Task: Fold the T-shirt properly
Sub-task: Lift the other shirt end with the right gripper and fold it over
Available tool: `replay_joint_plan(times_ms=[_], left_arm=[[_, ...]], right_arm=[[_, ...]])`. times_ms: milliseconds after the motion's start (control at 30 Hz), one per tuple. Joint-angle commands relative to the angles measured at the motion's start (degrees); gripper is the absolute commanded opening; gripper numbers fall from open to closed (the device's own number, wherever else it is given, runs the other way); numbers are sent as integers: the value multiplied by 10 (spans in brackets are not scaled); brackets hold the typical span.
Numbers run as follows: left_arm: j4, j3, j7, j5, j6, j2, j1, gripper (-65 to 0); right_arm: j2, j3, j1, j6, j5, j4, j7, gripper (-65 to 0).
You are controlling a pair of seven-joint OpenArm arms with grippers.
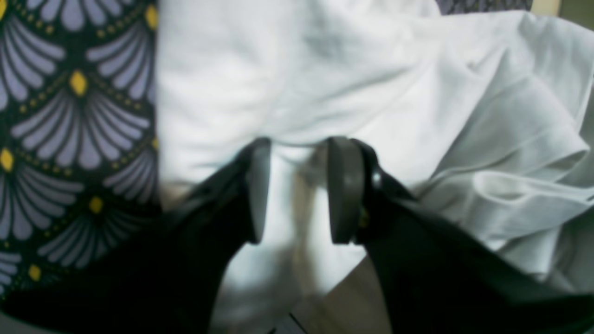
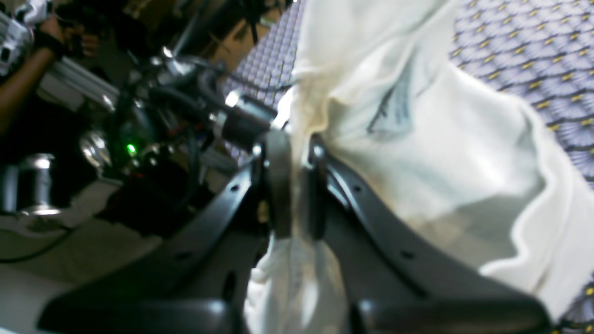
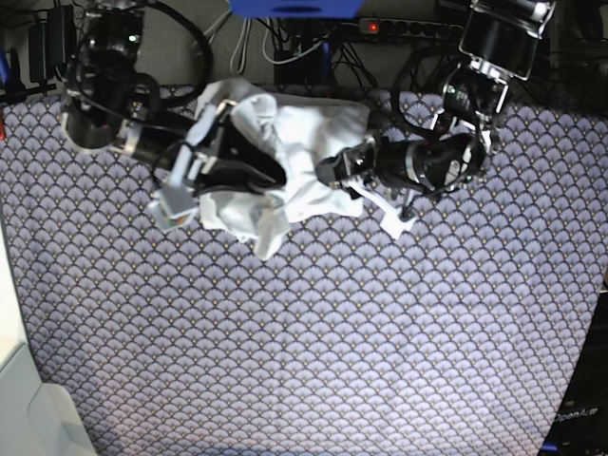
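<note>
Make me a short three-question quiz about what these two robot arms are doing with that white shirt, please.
1. True or false: the T-shirt lies flat and neatly folded on the patterned tablecloth.
2. Which end effector is clamped on a bunch of fabric? A) the left end effector B) the right end effector C) neither
3. Fill in: in the base view, the shirt sits near the ____ edge of the table.

Key
1. False: it is bunched and wrinkled between the two arms.
2. B: its jaws pinch a fold of cloth; the left end effector's jaws stand apart, with shirt between them.
3. Far (top).
</note>
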Motion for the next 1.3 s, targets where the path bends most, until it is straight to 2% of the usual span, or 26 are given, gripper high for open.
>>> replay_joint_plan(times_ms=[0,67,233,367,433,567,733,900,1067,1133,1267], left_arm=[[0,-2,-18,28,17,-5,-5,-429],[0,-3,-18,27,17,-5,-5,-429],[1,-3,-18,27,17,-5,-7,-430],[32,-3,-18,26,17,-10,-11,-432],[47,-10,-13,27,17,-11,-12,-458],[55,-63,-11,26,17,-12,-5,-527],[57,-131,9,26,17,-30,24,-528],[67,-228,41,26,15,-27,51,-537],[108,-290,45,26,13,-30,81,-650],[117,-307,45,26,13,-31,86,-643],[117,-331,45,26,13,-31,100,-646]], right_arm=[[-1,-13,14,2,4,5,27,-650],[-1,-41,23,2,-18,-15,43,-650],[4,-98,51,2,-21,-116,101,-650],[7,-121,74,2,-21,-189,126,-605],[7,-129,80,2,-21,-212,142,-584],[7,-129,80,2,-21,-232,167,-573],[7,-157,80,2,-22,-238,170,-573],[7,-189,120,2,-29,-318,171,-572],[0,-220,163,2,-63,-428,207,-569],[-4,-239,173,2,-65,-461,233,-535],[-5,-254,167,2,-64,-481,247,-434]])
